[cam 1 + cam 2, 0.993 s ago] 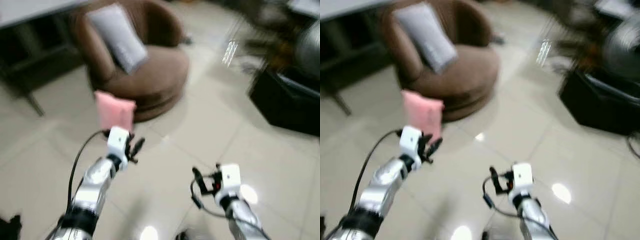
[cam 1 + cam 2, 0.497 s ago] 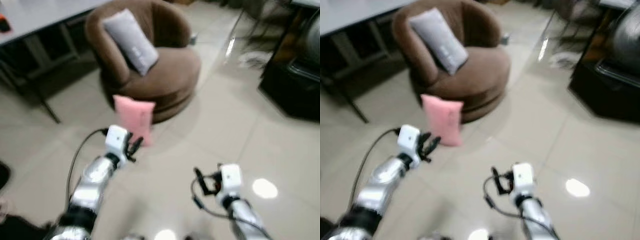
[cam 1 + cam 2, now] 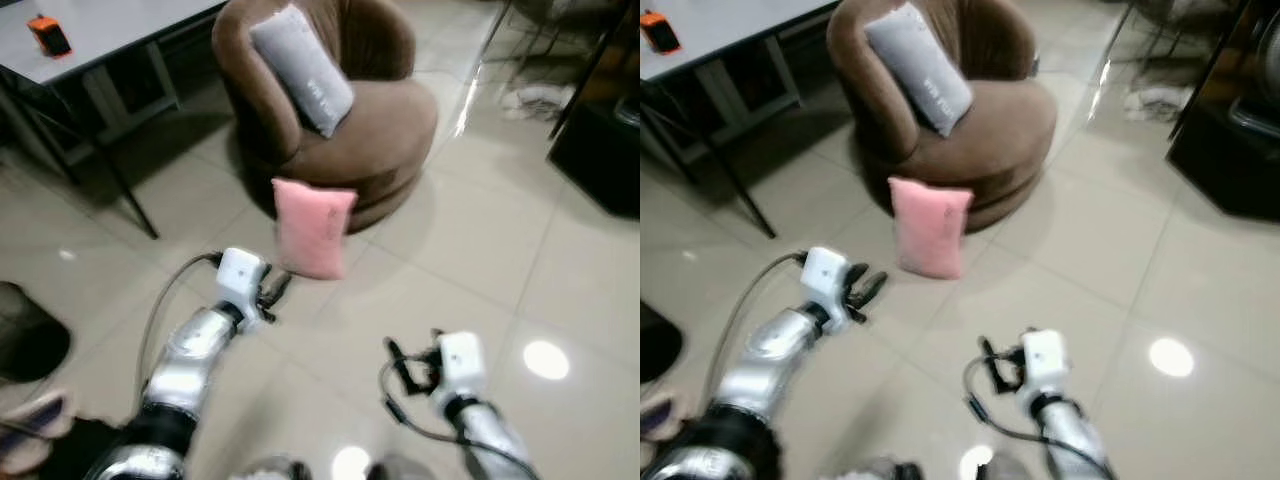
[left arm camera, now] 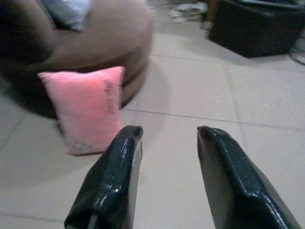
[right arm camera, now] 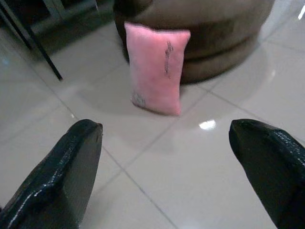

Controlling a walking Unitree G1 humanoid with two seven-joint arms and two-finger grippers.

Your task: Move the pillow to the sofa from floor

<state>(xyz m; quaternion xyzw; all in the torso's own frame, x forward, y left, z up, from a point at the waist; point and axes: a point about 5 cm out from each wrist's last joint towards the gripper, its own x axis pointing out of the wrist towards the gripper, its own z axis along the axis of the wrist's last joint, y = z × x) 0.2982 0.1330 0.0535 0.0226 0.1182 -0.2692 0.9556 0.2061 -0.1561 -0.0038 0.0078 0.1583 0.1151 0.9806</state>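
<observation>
Glossy pale floor tiles (image 3: 470, 250) with dark grout lines reflect bright ceiling lights. A grey table (image 3: 110, 30) on thin dark legs stands at the far left, a small orange object (image 3: 48, 36) on top. A black cabinet (image 3: 600, 150) sits at the far right.

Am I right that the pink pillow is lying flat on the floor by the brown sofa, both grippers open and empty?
Not flat: the pink pillow stands upright on the floor against the brown sofa, as the right wrist view shows. Left gripper and right gripper are open and empty.
</observation>
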